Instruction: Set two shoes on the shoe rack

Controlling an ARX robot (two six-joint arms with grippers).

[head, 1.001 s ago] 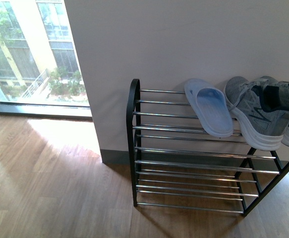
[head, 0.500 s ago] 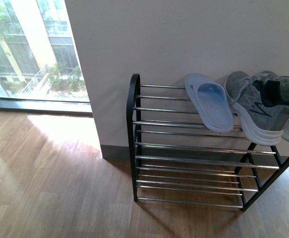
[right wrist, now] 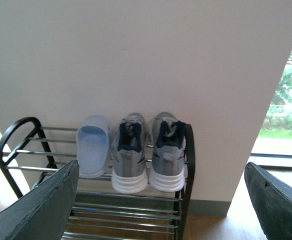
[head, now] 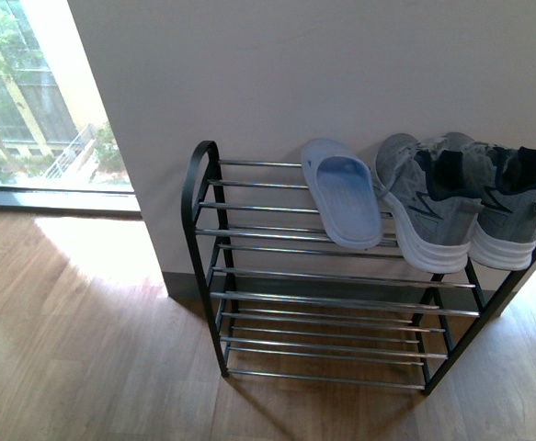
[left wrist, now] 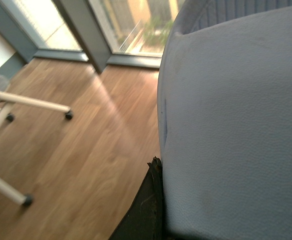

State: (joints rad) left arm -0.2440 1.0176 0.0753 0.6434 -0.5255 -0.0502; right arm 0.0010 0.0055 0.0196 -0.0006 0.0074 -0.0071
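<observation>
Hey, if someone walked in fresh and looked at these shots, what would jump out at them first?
Probably the pair of grey sneakers side by side on the top tier of the shoe rack, at its right end, heels outward. Beside them on the left lies a single pale blue slipper. In the left wrist view, a large pale blue surface, apparently another slipper, fills most of the picture.

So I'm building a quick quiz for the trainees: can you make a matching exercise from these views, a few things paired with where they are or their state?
Things:
1. pale blue rubber slide sandal
2. pair of grey knit sneakers
3. black-framed chrome-rod shoe rack
4. right end effector

Places or states:
A. against the white wall
B. top tier, at the rack's right end
C. open, holding nothing
D. top tier, left of the sneakers

Pairs: 1-D, 2-B, 3-A, 4-C
</observation>
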